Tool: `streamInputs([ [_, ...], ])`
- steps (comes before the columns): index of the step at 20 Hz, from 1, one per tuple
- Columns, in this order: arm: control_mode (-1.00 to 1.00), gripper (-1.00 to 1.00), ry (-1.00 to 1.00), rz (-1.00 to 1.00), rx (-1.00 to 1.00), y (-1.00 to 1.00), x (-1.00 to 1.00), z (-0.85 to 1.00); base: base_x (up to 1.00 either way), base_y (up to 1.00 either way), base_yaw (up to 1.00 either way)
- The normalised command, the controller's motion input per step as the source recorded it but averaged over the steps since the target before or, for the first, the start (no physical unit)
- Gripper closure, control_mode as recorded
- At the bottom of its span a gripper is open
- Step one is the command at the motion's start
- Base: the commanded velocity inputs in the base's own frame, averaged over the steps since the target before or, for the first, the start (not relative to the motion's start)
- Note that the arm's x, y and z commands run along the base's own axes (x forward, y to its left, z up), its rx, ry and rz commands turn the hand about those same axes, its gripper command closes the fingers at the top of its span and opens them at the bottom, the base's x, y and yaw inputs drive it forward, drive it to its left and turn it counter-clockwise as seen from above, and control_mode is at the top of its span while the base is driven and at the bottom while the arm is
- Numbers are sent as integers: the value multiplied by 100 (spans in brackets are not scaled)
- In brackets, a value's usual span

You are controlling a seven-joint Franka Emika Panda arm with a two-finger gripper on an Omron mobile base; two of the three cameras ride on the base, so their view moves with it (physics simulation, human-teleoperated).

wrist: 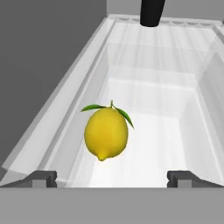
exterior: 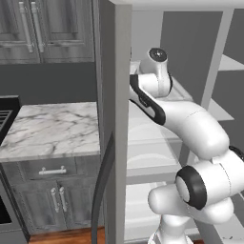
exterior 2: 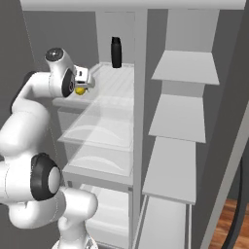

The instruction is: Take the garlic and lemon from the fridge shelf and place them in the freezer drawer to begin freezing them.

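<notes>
The lemon [wrist: 106,133], bright yellow with two green leaves, lies on the ribbed white fridge shelf [wrist: 166,65] just ahead of my gripper [wrist: 113,179]. The gripper is open, and its two dark fingertips [wrist: 41,178] stand wide apart on either side of the fruit without touching it. From the right base view the lemon [exterior 2: 79,90] shows as a small yellow spot under the hand at the near left end of the fridge shelf [exterior 2: 114,82]. The garlic is out of view. A pale box-shaped freezer drawer [exterior 2: 113,206] sits at the bottom of the fridge.
A black bottle [exterior 2: 116,52] stands at the back of the shelf [wrist: 152,12]. Clear curved-front bins [exterior 2: 102,131] lie below the shelf. Plain grey shelves [exterior 2: 185,68] rise on the right. A grey fridge wall [exterior: 114,119] and marble counter [exterior: 52,126] stand left of the arm.
</notes>
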Motion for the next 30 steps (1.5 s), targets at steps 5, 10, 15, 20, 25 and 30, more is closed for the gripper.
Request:
streamInputs([
  [5,-100,-100,4,0,0,8,39,-17,0,0,0],
  [10,-100,-100,5,0,0,0,33,-22,0,0,0],
  [15,-100,-100,6,0,0,1,23,-23,0,0,0],
  [20,-100,100,6,0,0,9,16,-25,0,0,0],
  [25,-100,100,-2,0,1,-3,-13,-2,0,0,0],
  [30,-100,100,-17,0,1,-51,-65,31,0,0,0],
])
